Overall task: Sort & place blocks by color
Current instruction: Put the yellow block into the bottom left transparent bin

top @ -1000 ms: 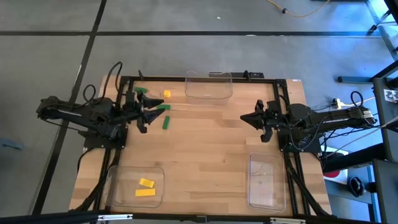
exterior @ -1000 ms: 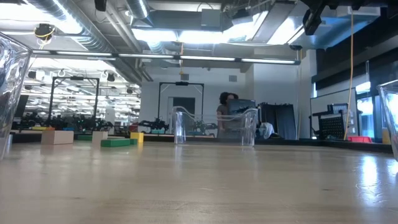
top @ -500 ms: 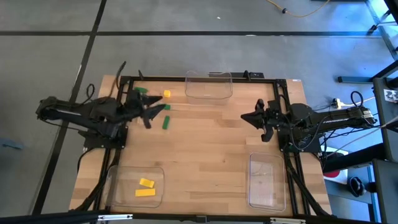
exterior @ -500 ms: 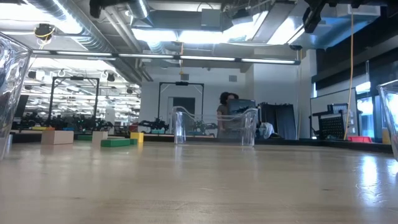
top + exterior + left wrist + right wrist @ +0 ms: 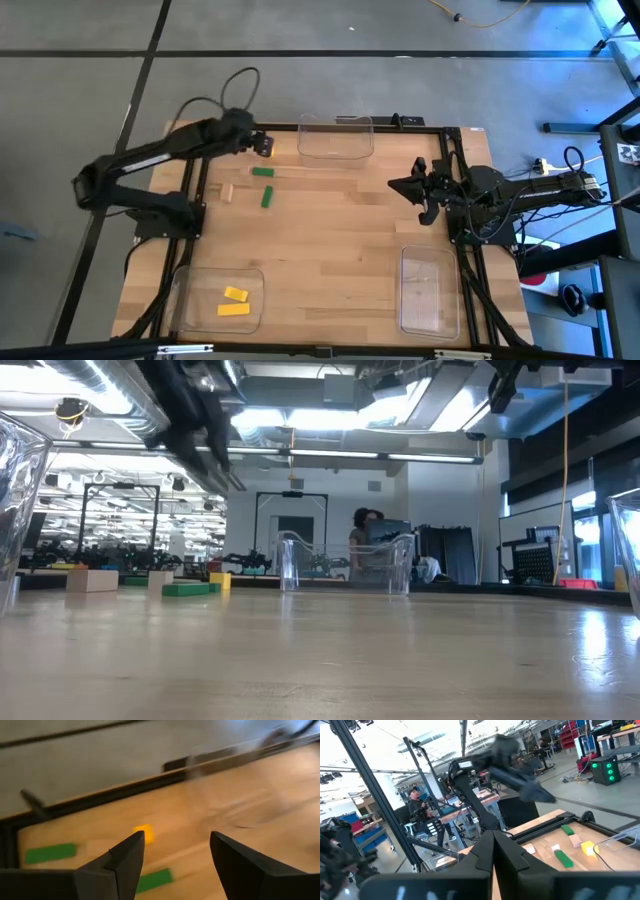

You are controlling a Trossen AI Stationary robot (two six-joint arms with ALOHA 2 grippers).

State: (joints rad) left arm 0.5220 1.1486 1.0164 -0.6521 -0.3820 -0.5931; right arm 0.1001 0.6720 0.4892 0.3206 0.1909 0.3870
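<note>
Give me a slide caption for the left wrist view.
Open left gripper above the table, facing a yellow block.

Your left gripper [image 5: 262,143] hangs over the far left part of the table [image 5: 330,250], its fingers apart with nothing between them. Just on your side of it lie two green blocks [image 5: 264,185], one flat, one turned lengthwise, and a tan block [image 5: 227,193] a little further left. Right beside the gripper, toward the middle, stands a clear tray [image 5: 336,137]. Well back toward you, near the left corner, another tray [image 5: 220,300] holds two yellow blocks [image 5: 235,301]. Your right gripper [image 5: 392,185] waits pinched shut across the table, and a third tray [image 5: 428,290] sits near its corner.
</note>
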